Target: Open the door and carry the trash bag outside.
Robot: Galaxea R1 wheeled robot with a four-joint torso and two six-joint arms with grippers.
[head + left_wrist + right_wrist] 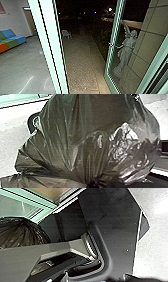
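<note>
A glass door (110, 50) with a pale green frame stands swung open onto the dark outside in the head view. The black trash bag (82, 136) bulges large in the left wrist view, its plastic gathered tightly at one end; whether a gripper holds that gathered part is hidden. Part of the same dark bag (22, 233) also appears in the right wrist view, beyond a grey bar of the robot.
A paved path (80, 60) runs outward through the doorway, with a pale chair (66, 34) beside it. Behind the door's glass stands a statue (127, 50) near a tiled wall. Indoors, a colourful sofa (11, 41) is at the left.
</note>
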